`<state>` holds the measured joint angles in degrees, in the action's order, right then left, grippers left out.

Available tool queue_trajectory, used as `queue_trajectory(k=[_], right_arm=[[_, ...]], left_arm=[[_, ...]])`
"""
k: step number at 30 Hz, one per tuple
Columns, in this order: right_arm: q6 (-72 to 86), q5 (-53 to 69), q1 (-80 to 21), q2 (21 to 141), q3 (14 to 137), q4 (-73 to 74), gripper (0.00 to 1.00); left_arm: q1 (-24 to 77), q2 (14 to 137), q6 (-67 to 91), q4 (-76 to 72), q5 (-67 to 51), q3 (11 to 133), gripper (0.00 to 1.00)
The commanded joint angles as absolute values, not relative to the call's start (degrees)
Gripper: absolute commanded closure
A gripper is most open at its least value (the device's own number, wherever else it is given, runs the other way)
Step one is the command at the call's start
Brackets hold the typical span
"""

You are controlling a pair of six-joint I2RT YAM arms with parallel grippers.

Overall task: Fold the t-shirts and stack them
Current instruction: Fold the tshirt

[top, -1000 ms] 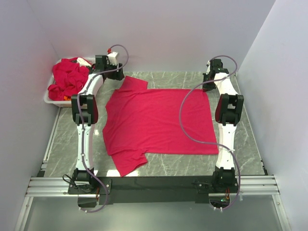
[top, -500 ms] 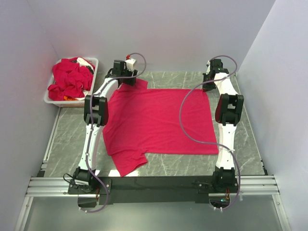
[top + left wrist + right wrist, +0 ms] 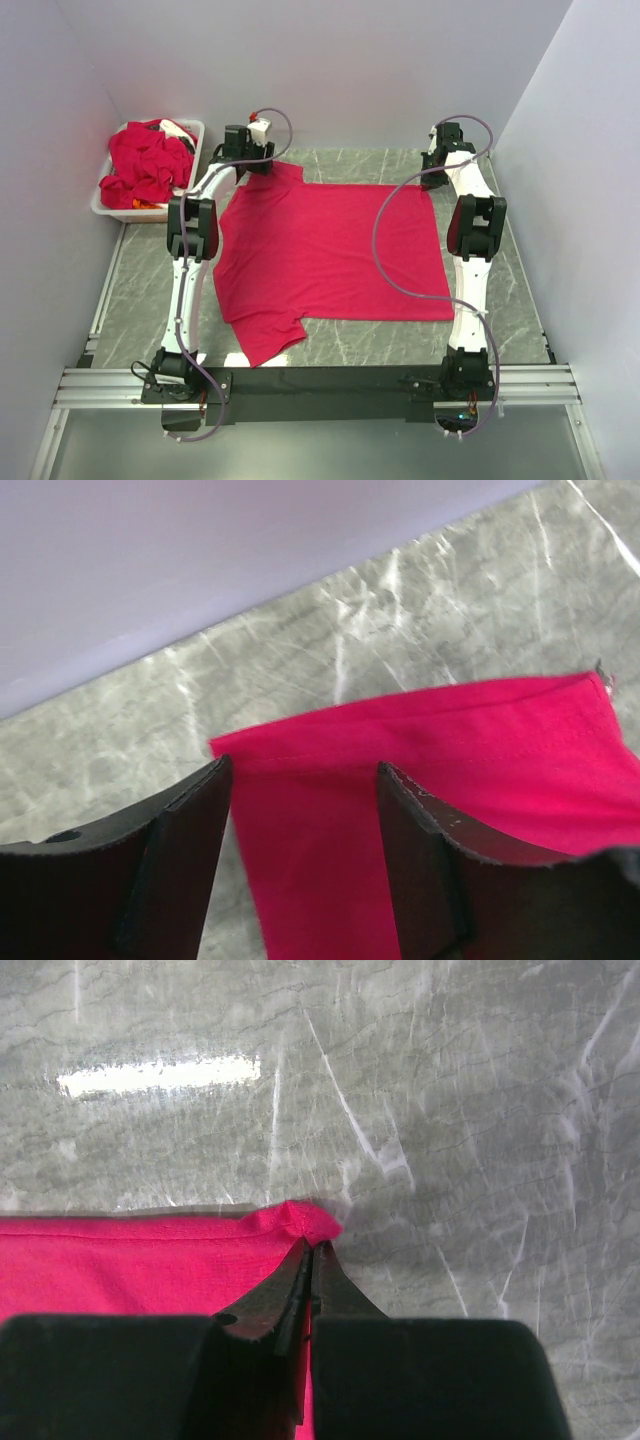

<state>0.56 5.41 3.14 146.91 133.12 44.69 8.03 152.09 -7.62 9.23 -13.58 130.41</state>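
One spread t-shirt [image 3: 330,250] lies flat across the middle of the grey marbled desk [image 3: 500,320], with its sleeves toward the left arm and its straight hem toward the right arm. The left pincer [image 3: 262,165] hangs over the far sleeve [image 3: 282,178], at the shirt's far-left corner. In the left wrist view its two dark fingers [image 3: 190,820] stand well apart, open, with the sleeve's hemmed edge [image 3: 450,750] showing between them; whether the tips touch the cloth cannot be told. The right pincer [image 3: 432,180] is down at the far-right corner of the hem. In the right wrist view the right pincer [image 3: 310,1252] is closed tight, and the red corner [image 3: 300,1218] is puckered up in a small fold just at its tips, so it grips the shirt there. A heap of t-shirts [image 3: 145,165] of the same red sits crumpled in the white bin [image 3: 100,205] at the far-left side of the desk, close beside the left arm and apart from the spread shirt.
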Motion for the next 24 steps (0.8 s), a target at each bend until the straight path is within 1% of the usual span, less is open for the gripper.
queue_trajectory(k=[1,3,6,10,15,20,23,24], right_arm=[[0.5,5.9,2.5,147.3,132.7,47.3,1.0],[0.5,5.7,2.5,147.4,132.6,47.4,1.0],[0.5,5.7,2.5,147.3,132.6,47.5,1.0],[0.5,5.6,2.5,147.3,132.8,47.5,1.0],[0.5,5.6,2.5,147.5,133.0,47.5,1.0],[0.5,5.5,2.5,147.7,133.6,47.7,1.0],[0.4,5.4,2.5,147.7,133.3,47.6,1.0],[0.5,5.4,2.5,147.7,133.2,47.6,1.0]], left_arm=[[7.3,149.8,-6.2,8.0,-12.5,134.8,0.35],[7.2,151.0,-6.2,8.0,-11.0,135.1,0.36],[6.7,149.9,-6.2,5.2,-11.6,131.5,0.36],[6.7,153.4,-7.1,10.1,-11.8,137.4,0.36],[6.9,153.7,-9.1,11.8,-13.5,136.8,0.35],[8.0,155.0,-11.9,17.0,-14.7,139.7,0.34],[8.0,155.4,-12.5,18.9,-14.2,140.4,0.36],[8.1,155.7,-12.7,19.5,-14.2,140.7,0.39]])
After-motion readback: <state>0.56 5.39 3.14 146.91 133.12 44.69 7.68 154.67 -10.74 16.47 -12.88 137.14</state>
